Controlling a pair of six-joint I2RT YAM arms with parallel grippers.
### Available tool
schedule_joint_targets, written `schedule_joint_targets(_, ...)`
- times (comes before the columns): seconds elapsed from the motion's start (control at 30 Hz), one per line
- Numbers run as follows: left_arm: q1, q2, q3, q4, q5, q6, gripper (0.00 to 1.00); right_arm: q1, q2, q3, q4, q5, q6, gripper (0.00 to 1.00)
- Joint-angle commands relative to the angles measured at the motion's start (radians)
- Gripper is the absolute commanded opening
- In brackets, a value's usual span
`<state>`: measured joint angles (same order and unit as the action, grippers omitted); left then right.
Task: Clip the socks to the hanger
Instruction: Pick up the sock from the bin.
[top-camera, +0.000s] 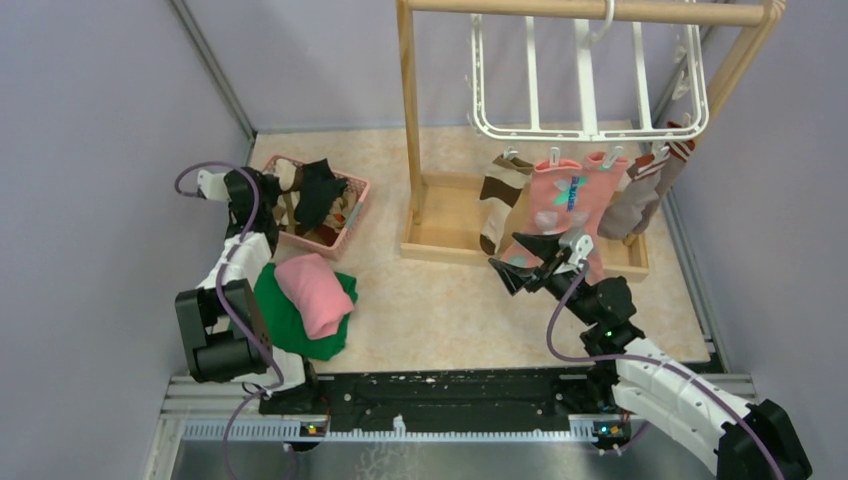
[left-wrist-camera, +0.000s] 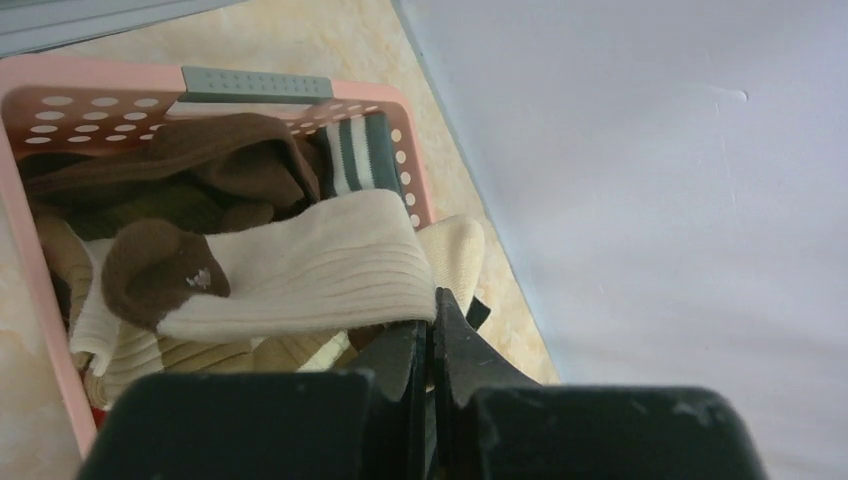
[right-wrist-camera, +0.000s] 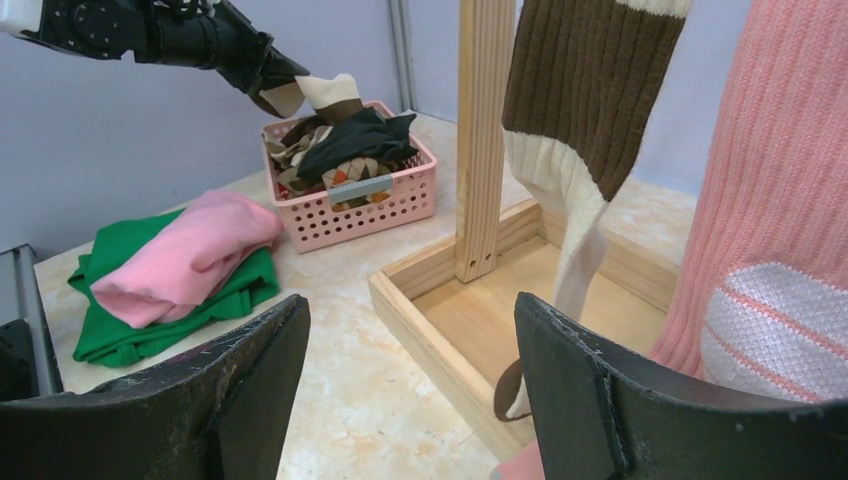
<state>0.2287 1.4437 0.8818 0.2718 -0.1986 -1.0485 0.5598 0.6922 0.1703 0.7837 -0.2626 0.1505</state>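
Observation:
The white hanger (top-camera: 590, 85) hangs from the wooden stand's top bar. Clipped to its front rim are a brown-cream sock (top-camera: 500, 200), a salmon pink sock (top-camera: 560, 198) and a grey-brown sock (top-camera: 640, 190). My left gripper (left-wrist-camera: 432, 318) is shut on the cuff edge of a cream ribbed sock with a brown toe (left-wrist-camera: 300, 270), just over the pink basket (left-wrist-camera: 255, 85) of socks. In the right wrist view that sock (right-wrist-camera: 325, 92) hangs from the left fingers above the basket (right-wrist-camera: 350, 205). My right gripper (right-wrist-camera: 410, 390) stands open and empty near the pink sock (right-wrist-camera: 770, 250).
A wooden frame stand (top-camera: 408, 110) with a box base (top-camera: 440, 225) holds the hanger. A pink cloth (top-camera: 315, 290) lies on a green cloth (top-camera: 295, 325) beside the left arm. Grey walls close in on both sides.

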Motion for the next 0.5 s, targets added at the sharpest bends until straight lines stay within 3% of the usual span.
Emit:
schedule_joint_targets(0.0,0.006,-0.050,-0.023,0.092,0.048,0.031,0.00,-0.007,-0.019,0.000,0.029,0.003,0.002,0.74)
schedule_joint_targets(0.2,0.005,-0.164,-0.068,0.254,0.169,0.213,0.00,-0.008,-0.017,0.000,0.031,0.000,0.001,0.75)
schedule_joint_targets(0.47,0.003,-0.345,-0.209,0.482,0.565,0.398,0.00,-0.008,-0.008,0.003,0.037,-0.012,0.001,0.75)
